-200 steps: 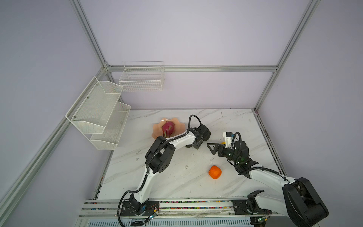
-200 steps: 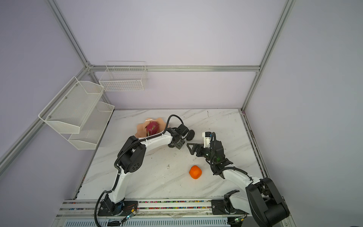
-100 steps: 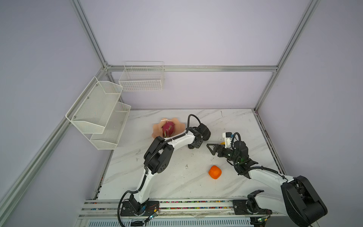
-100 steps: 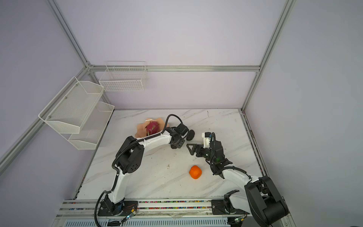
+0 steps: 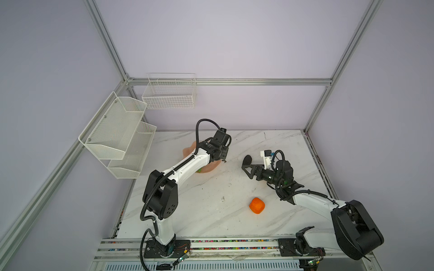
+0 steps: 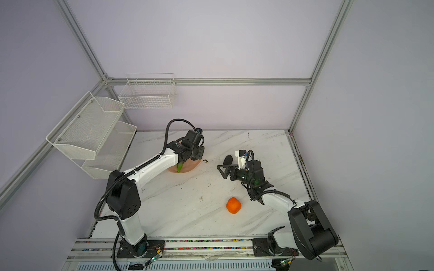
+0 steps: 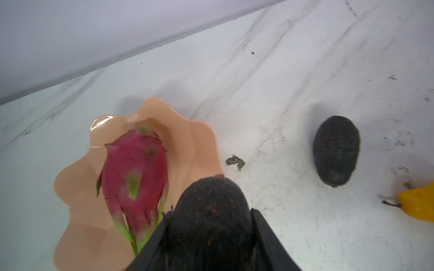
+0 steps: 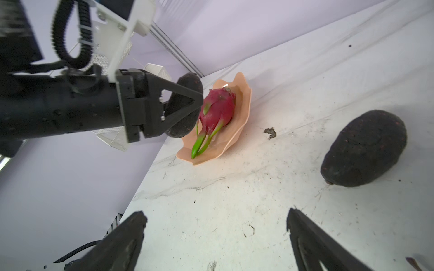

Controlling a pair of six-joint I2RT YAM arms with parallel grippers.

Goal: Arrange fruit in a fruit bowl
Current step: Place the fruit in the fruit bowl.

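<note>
Having just pinched a black fruit, the left gripper has reached the bowl, mid-frame in a top view, ready to release; the right gripper is spread wide.

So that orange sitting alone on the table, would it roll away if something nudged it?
Probably: the orange looks rounded and sits free on the smooth marble table, so a nudge would likely send it rolling. Its slightly lumpy outline might stop it soon. It holds its shape, so seems firm enough for the open right gripper.
</note>
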